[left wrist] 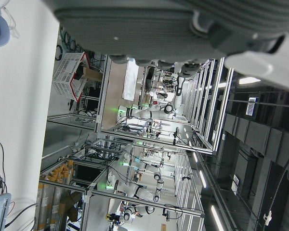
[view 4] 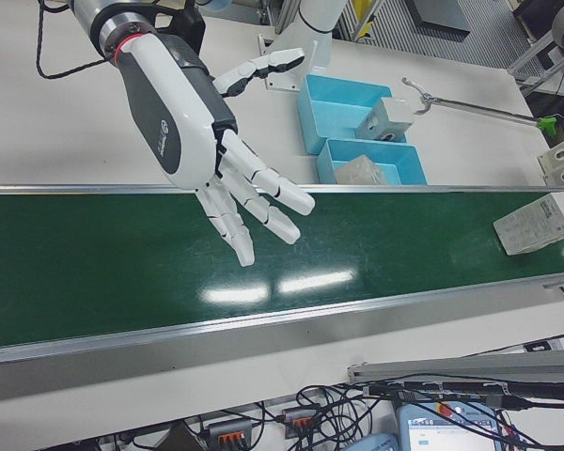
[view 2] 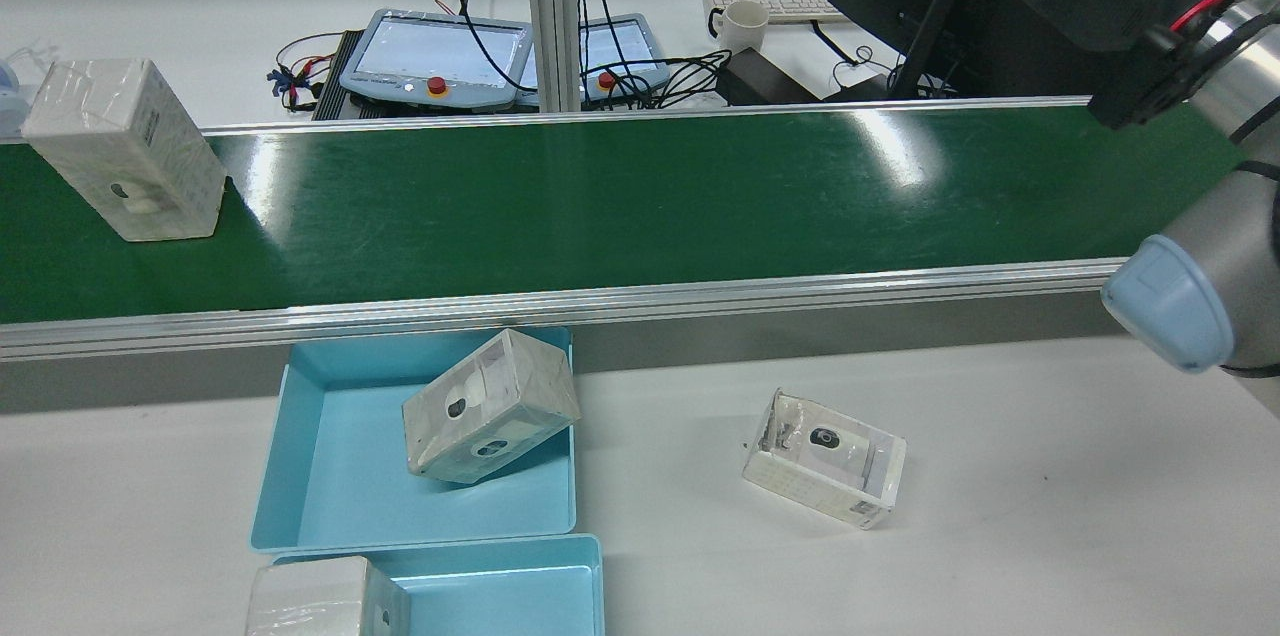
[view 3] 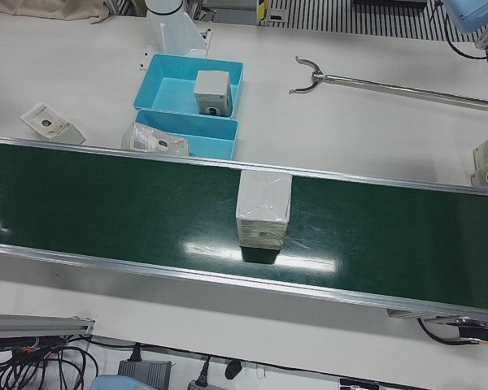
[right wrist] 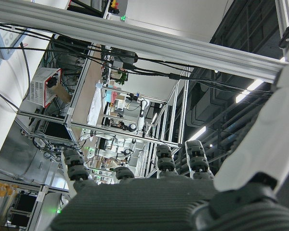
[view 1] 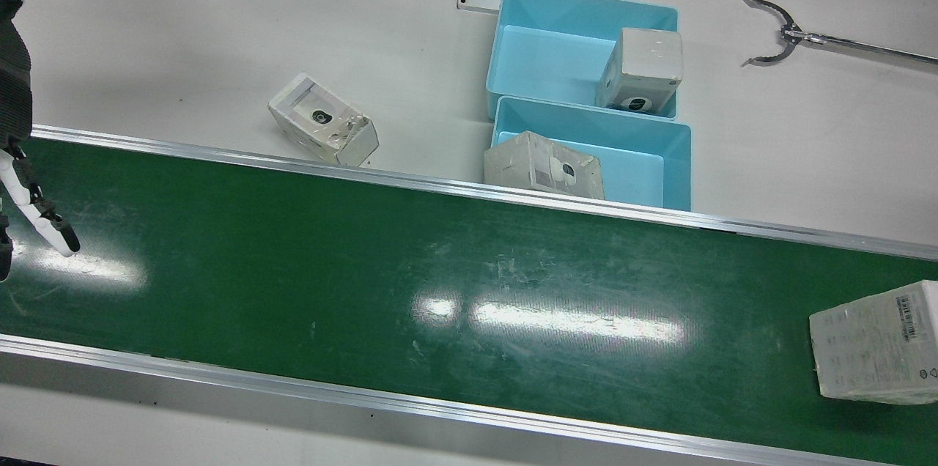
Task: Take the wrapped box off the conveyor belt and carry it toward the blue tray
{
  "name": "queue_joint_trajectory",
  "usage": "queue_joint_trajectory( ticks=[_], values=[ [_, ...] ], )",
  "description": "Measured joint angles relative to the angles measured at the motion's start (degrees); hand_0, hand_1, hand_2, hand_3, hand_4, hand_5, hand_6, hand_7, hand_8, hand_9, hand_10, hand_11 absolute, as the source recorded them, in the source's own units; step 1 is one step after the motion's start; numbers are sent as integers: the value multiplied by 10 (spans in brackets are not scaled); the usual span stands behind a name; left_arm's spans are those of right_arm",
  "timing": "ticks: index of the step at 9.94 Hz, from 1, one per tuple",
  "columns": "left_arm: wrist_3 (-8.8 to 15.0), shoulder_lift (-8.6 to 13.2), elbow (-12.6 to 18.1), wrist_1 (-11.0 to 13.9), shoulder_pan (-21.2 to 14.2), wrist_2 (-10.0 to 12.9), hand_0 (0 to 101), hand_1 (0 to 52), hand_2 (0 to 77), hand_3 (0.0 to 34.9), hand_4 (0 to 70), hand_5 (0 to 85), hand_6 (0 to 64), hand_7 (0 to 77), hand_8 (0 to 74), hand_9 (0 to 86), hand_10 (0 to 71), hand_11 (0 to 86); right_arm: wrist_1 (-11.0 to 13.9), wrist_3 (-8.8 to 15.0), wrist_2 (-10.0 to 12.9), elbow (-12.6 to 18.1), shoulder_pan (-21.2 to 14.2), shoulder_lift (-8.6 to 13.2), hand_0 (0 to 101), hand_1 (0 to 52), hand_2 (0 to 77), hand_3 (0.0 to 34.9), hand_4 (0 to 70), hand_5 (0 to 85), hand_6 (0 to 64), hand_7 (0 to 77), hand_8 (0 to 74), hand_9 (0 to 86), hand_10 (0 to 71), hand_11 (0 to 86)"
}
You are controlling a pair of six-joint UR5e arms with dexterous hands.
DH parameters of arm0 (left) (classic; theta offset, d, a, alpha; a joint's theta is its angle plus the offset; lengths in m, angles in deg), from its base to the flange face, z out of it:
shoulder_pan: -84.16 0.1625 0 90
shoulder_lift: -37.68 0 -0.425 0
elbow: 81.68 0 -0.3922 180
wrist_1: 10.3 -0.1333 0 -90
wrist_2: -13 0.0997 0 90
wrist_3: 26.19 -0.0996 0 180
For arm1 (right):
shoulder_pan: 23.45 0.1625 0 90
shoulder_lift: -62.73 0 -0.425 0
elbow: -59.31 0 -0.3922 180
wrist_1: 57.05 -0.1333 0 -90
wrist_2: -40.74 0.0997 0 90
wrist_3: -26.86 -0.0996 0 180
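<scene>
Rear view: wrapped box (view 2: 125, 149) stands upright on the green belt (view 2: 640, 206) at its far left end, touching nothing else. In the front view the same box (view 1: 879, 352) sits at the belt's right edge, partly cut off by the frame.

Right hand (view 4: 227, 178): raised above the belt, fingers (view 4: 263, 193) spread wide and pointing level out over the green surface, holding nothing. It is well apart from the wrapped box, which lies at the opposite end of the belt in the right-front view (view 4: 538, 224). The front view shows only a few of its fingertips (view 1: 51, 220) at the left edge.

Left hand: only its own camera shows part of it (left wrist: 183, 33), dark and blurred along the top; whether its fingers are spread or closed cannot be told.

Blue trays: two, side by side on the white desk (view 2: 1000, 536), just beside the belt's near rail. The tray next to the rail (view 2: 330, 456) holds a wrapped box (view 2: 490, 408) tilted against its corner. The other tray (view 2: 520, 586) holds a box (view 2: 325, 601) at its left end.

Loose box (view 2: 825, 458): lies tilted on the desk, right of the trays, touching neither.

Metal reacher (view 1: 806, 34): lies on the desk beyond the trays, claw toward them.
</scene>
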Motion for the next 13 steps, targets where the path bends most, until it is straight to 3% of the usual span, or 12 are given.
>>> queue_joint_trajectory(
  ticks=[1,2,3,4,5,7,8,9,10,11,12,13],
  values=[
    [0,0,0,0,0,0,0,0,5,0,0,5,0,5,5,0,5,0,-2,18,0,1,4,1,359,65,120,300,49,109,0,82,0,22,76,120],
    [0,0,0,0,0,0,0,0,5,0,0,5,0,5,5,0,5,0,-3,37,-1,2,5,-3,321,27,109,305,60,109,0,76,0,16,65,104],
    [0,0,0,0,0,0,0,0,5,0,0,5,0,5,0,5,0,0,-3,54,-1,0,5,-5,300,65,93,303,60,93,0,71,5,16,65,104],
    [0,0,0,0,0,0,0,0,11,0,0,5,0,5,5,0,5,0,-4,69,0,-3,3,-4,275,49,104,304,27,76,0,71,22,16,65,109],
    [0,0,0,0,0,0,0,0,11,0,0,5,0,5,5,0,0,0,-4,82,0,-9,1,-1,327,71,131,305,27,120,0,71,0,33,93,125],
    [0,0,0,0,0,0,0,0,5,0,0,5,0,5,5,0,5,0,-4,90,5,-17,2,5,327,71,131,305,27,120,0,71,0,33,93,125],
    [0,0,0,0,0,0,0,0,11,0,0,5,0,5,5,0,0,0,-3,90,11,-17,2,5,288,49,213,286,185,305,104,218,207,202,289,295],
    [0,0,0,0,0,0,0,0,11,0,0,5,0,5,5,0,0,0,-4,89,16,-15,2,4,288,49,213,286,185,305,104,218,207,202,289,295],
    [0,0,0,0,0,0,0,0,11,0,0,5,0,5,5,0,0,0,-4,88,19,-14,2,4,239,44,235,260,273,382,185,311,305,300,382,376],
    [0,0,0,0,0,0,0,0,5,0,0,5,0,5,5,0,5,0,-7,84,21,-14,2,3,193,38,262,191,442,551,349,480,475,469,545,556],
    [0,0,0,0,0,0,0,0,5,0,0,5,0,5,5,0,5,0,-11,78,22,-14,2,0,192,16,224,153,464,682,420,567,496,584,540,644],
    [0,0,0,0,0,0,0,0,11,0,0,5,0,5,0,5,5,0,-17,72,23,-14,3,-4,192,16,224,153,464,682,420,567,496,584,540,644]
  ],
)
